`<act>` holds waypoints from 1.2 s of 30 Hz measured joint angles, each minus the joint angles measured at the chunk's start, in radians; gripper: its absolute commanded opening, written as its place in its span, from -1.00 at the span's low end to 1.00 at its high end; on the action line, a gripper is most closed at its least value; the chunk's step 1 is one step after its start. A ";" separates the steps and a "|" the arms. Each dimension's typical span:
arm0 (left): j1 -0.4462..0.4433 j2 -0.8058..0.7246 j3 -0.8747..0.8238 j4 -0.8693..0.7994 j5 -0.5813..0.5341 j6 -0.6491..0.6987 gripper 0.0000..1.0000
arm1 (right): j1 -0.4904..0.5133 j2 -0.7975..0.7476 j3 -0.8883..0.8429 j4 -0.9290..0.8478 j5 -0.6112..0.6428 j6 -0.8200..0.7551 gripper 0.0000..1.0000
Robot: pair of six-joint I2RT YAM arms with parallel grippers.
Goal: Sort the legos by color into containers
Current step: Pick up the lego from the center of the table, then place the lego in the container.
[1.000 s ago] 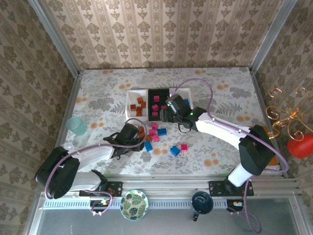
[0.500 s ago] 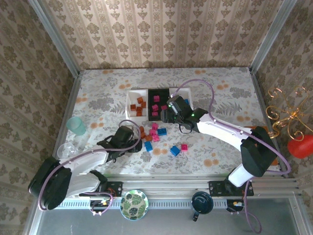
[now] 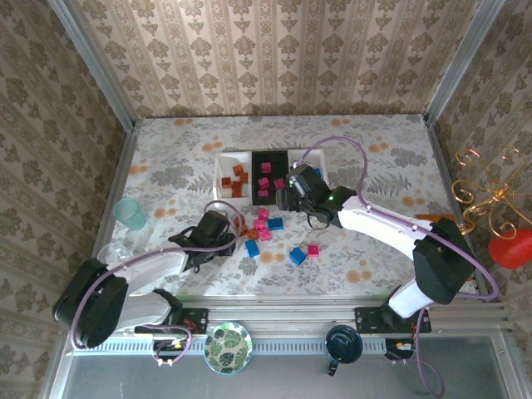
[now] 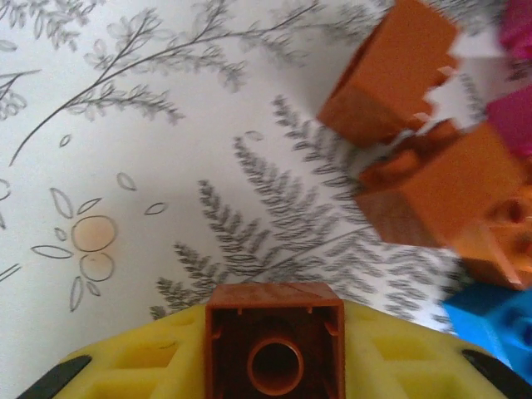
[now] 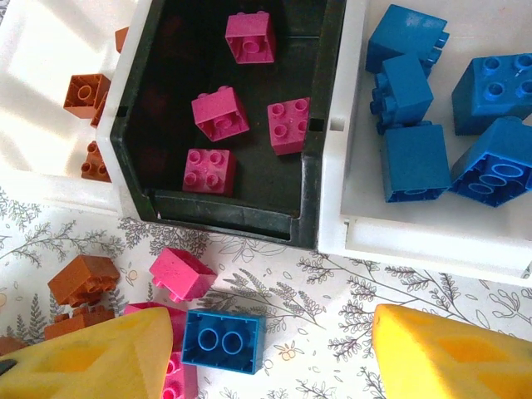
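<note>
Wallpaper (image 3: 274, 58) with a damask pattern in beige and brown stripes covers the back wall and both side walls, closing in the desk (image 3: 391, 141) on three sides. Slanting aluminium posts (image 3: 96, 66) run up the two back corners. The desk wears a white cloth (image 3: 166, 174) printed with grey ferns, leaves and small orange flowers. Along its near edge lies a slotted aluminium rail (image 3: 291, 314), and below that a plain grey surface (image 3: 474, 374). At the right edge, outside the post, a gold wire ornament (image 3: 490, 195) with curled ends shows, a red ball (image 3: 511, 248) just below it. The light is bright and even, with only soft shadows on the cloth.
</note>
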 measured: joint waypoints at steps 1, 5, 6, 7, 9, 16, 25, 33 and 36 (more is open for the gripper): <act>0.000 -0.018 0.011 -0.010 0.003 0.000 -0.23 | 0.000 -0.005 -0.004 0.001 0.000 0.000 0.33; 0.032 -0.050 0.135 -0.039 0.006 0.022 -0.23 | -0.001 -0.021 -0.024 0.001 0.005 0.004 0.33; 0.049 -0.040 0.174 -0.037 0.008 0.029 -0.23 | -0.001 -0.024 -0.029 0.001 0.006 0.008 0.33; 0.065 -0.025 0.211 -0.031 0.011 0.035 -0.23 | -0.001 -0.026 -0.032 0.000 0.008 0.011 0.33; 0.105 0.039 0.301 -0.007 0.011 0.052 -0.23 | -0.001 -0.029 -0.041 0.000 0.008 0.015 0.33; 0.197 0.355 0.558 0.039 0.024 0.093 -0.15 | 0.000 -0.064 -0.085 -0.001 0.008 0.026 0.33; 0.249 0.563 0.727 0.029 0.073 0.098 0.46 | 0.027 -0.116 -0.158 0.002 0.000 0.048 0.37; 0.241 0.373 0.637 0.042 0.128 0.071 0.73 | 0.175 -0.085 -0.169 0.051 -0.055 0.048 0.40; 0.219 0.212 0.543 0.061 0.127 0.059 0.95 | 0.246 0.002 -0.135 0.061 -0.076 0.048 0.40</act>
